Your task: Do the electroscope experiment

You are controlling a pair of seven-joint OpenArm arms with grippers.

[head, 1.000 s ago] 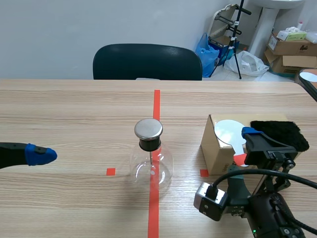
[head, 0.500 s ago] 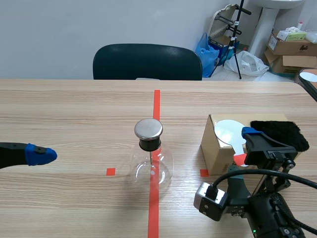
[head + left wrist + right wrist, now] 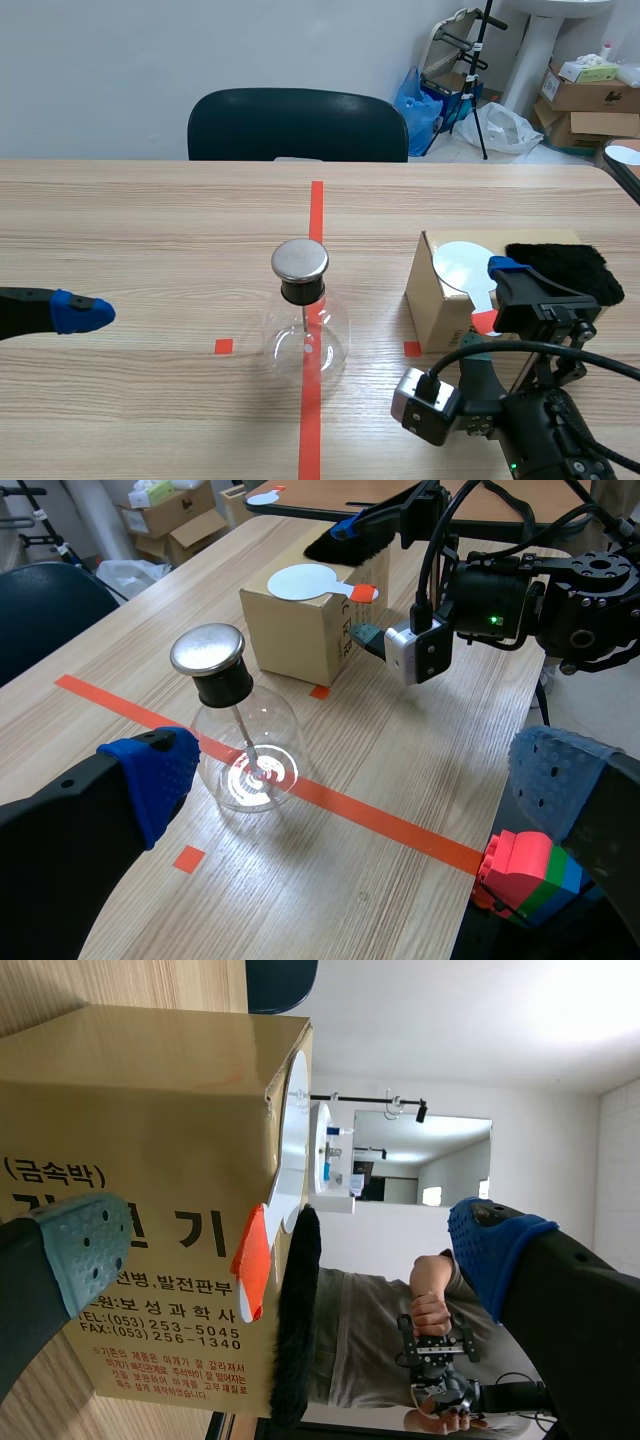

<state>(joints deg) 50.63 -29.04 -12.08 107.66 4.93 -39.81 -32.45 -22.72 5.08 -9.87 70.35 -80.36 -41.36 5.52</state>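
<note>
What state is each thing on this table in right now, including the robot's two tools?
Glass flask: upright, metal cap on.
Cardboard box: standing, seems shut.
White disc: lying flat on the box, its orange handle over the edge.
Black cloth: lying next to the disc, not held.
Left tool: open, empty, apart from the flask.
Right tool: open, empty, facing the box.

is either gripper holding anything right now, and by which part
Nothing is held. The left gripper is open near the flask, and the right gripper is open facing the cardboard box, gripping nothing.
</note>
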